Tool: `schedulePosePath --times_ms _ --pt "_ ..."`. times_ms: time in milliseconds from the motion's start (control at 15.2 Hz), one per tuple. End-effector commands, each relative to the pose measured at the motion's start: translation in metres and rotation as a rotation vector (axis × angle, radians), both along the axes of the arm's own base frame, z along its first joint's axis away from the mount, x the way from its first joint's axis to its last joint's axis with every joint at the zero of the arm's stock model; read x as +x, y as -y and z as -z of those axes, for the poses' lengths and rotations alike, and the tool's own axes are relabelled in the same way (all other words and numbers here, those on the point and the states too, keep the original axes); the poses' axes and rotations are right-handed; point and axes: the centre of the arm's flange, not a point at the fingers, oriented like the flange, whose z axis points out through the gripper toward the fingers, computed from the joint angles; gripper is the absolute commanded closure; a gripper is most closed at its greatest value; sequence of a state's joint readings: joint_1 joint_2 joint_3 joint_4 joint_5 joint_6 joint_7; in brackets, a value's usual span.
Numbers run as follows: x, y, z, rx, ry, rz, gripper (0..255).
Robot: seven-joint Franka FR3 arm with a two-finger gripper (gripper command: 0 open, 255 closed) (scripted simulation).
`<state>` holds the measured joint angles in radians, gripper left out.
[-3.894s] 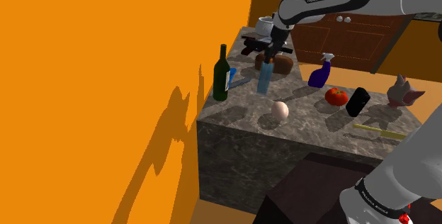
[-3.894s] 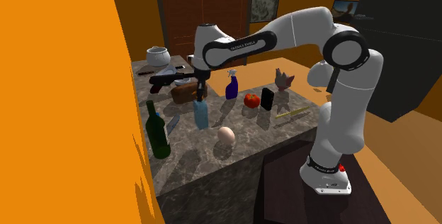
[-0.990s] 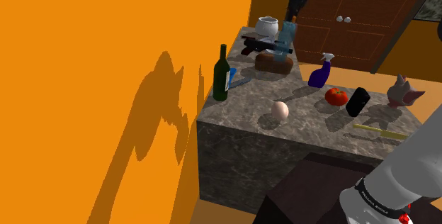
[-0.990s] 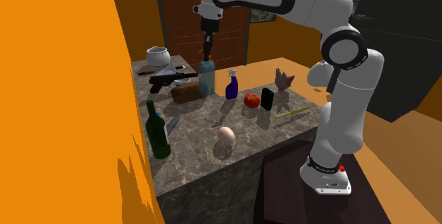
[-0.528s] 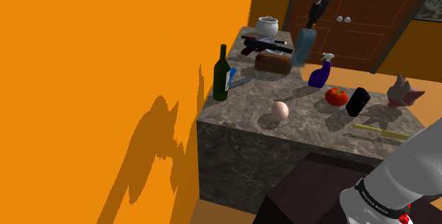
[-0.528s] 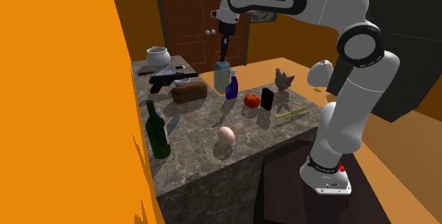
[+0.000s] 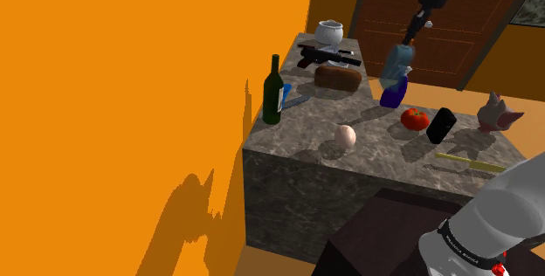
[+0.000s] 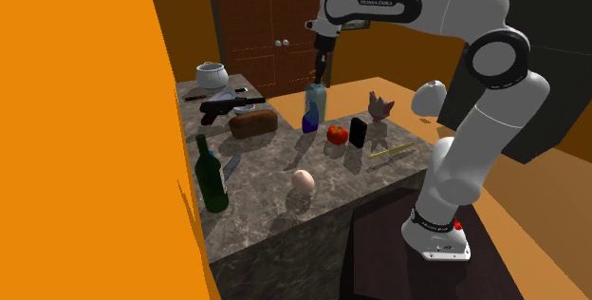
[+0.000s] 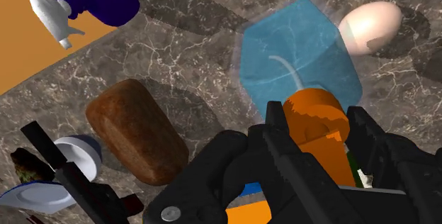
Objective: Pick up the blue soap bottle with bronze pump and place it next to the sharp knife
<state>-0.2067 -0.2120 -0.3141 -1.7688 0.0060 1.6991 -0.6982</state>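
Observation:
A translucent blue soap bottle [image 7: 397,63] [image 8: 316,99] [image 9: 297,56] with an orange-bronze pump [image 9: 316,120] hangs in the air, tilted in the shoulder view. My gripper [image 7: 410,35] [image 8: 322,66] [image 9: 319,116] is shut on its pump from above. The bottle hovers over the purple spray bottle [image 7: 392,96] [image 8: 308,121] near the counter's far edge. The knife [image 7: 297,100] [image 8: 231,165], grey blade with a blue handle, lies beside the green wine bottle [image 7: 272,91] [image 8: 211,177], well toward the shoulder view's left of my gripper.
On the marble counter [image 7: 384,156] are an egg [image 7: 346,134] [image 9: 370,25], a bread loaf [image 7: 338,77] [image 9: 134,130], a black gun [image 7: 327,54], a white pot [image 7: 328,31], a tomato [image 7: 415,118], a black can [image 7: 442,126] and a yellow stick [image 7: 467,161]. An orange wall borders the counter.
The arm lifted the bottle off the counter near the knife and has carried it toward the shoulder view's right, from over the bread loaf to over the purple spray bottle.

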Motion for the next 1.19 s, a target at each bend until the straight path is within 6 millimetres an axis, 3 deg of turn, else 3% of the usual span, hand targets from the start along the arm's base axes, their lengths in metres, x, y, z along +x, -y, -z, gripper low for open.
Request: schedulePosePath --times_ms 0,1122 --pt "-0.020 0.022 0.007 0.000 0.001 -0.002 255" --pt "-0.163 0.187 0.061 0.000 0.001 -0.002 255"
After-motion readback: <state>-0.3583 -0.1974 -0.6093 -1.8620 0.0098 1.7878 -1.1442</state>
